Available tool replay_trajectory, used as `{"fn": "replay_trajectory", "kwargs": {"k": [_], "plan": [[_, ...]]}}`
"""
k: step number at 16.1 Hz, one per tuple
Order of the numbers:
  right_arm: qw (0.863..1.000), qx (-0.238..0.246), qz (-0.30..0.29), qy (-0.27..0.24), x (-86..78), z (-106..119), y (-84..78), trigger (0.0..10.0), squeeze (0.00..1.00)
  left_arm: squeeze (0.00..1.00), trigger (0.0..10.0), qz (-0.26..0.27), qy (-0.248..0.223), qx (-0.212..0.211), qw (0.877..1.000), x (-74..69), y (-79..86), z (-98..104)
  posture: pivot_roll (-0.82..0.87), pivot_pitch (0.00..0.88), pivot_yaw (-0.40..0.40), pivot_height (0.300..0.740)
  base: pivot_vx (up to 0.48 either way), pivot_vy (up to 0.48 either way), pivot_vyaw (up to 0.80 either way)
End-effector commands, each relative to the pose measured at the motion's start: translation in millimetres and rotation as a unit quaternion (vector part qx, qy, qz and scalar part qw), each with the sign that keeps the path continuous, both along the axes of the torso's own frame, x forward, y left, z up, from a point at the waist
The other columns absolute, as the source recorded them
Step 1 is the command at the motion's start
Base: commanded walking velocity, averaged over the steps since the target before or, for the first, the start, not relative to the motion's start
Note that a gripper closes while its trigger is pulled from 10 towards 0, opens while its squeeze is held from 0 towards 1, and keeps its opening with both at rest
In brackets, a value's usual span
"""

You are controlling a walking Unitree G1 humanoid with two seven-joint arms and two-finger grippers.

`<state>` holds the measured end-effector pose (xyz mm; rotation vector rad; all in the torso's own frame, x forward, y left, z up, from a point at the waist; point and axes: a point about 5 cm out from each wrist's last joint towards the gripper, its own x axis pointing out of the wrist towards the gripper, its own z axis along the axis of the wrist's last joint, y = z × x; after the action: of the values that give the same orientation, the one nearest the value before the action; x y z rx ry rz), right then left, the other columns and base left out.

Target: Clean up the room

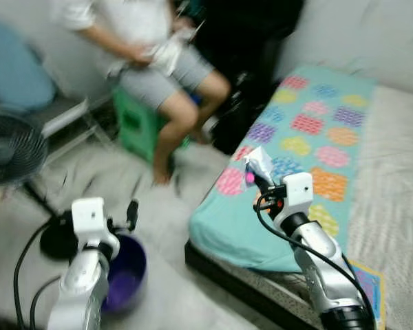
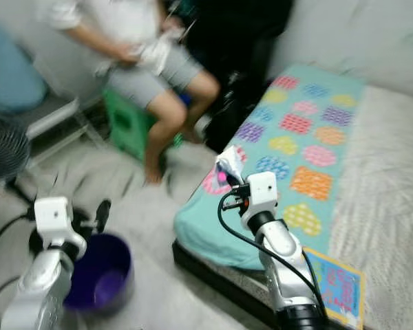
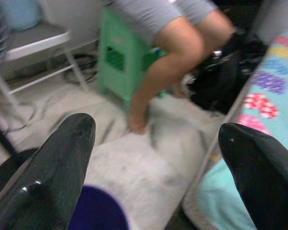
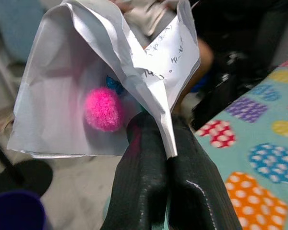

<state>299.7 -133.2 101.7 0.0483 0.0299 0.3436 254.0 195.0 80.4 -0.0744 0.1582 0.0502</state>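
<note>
Bed (image 1: pixel 392 158) along the right of the head views, spread with a teal blanket (image 1: pixel 316 137) patterned in dotted coloured patches; pale floor (image 1: pixel 172 275) beside it. Person seated on a green stool (image 1: pixel 134 127) across the floor, bare legs toward the bed. Black fan (image 1: pixel 10 148) at the far left, and a purple bin (image 2: pixel 100 275) on the floor under the left arm.

Mid-carry, by the look of it: litter picked up and on its way to the bin. Right pincer (image 4: pixel 158 139) clamped tight on a crumpled sheet of white paper (image 4: pixel 86 81), held up over the near corner of the blanket; handwriting on one fold, a pink pom-pom (image 4: pixel 103 109) nestled against the sheet, with a speck of something blue beside it. Unclear whether the pom-pom is gripped or only cradled in the paper.

Left pincer (image 3: pixel 158 158) spread wide and empty, high over the floor, well above the bin's rim.

Next move, as judged: swing the right arm leftward across the gap to the bin, keeping the paper upright so the pom-pom stays in, then release directly over the opening.
</note>
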Motion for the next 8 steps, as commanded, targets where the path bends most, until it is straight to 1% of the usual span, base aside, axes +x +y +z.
{"fn": "replay_trajectory", "kwargs": {"k": [1,4,8], "plan": [[1.000,0.004,0.006,-0.009,0.7,4.2,4.2,10.0,0.00,0.00,10.0,0.000,0.006,0.001,1.000,-1.6,1.2,-3.3,-0.13,0.032,0.005,0.740,0.000,0.000,0.80],[1.000,0.003,0.005,-0.009,0.8,4.5,4.3,10.0,0.00,0.00,10.0,-0.012,-0.002,-0.010,1.000,-0.4,-1.4,-2.0,-0.13,0.032,0.005,0.740,0.000,0.000,0.80],[1.000,0.002,0.007,-0.009,-0.3,4.1,4.1,10.0,0.00,0.00,10.0,-0.025,-0.009,-0.025,0.999,0.5,-4.3,-1.1,-0.13,0.034,0.001,0.740,0.000,0.000,0.00]]}}
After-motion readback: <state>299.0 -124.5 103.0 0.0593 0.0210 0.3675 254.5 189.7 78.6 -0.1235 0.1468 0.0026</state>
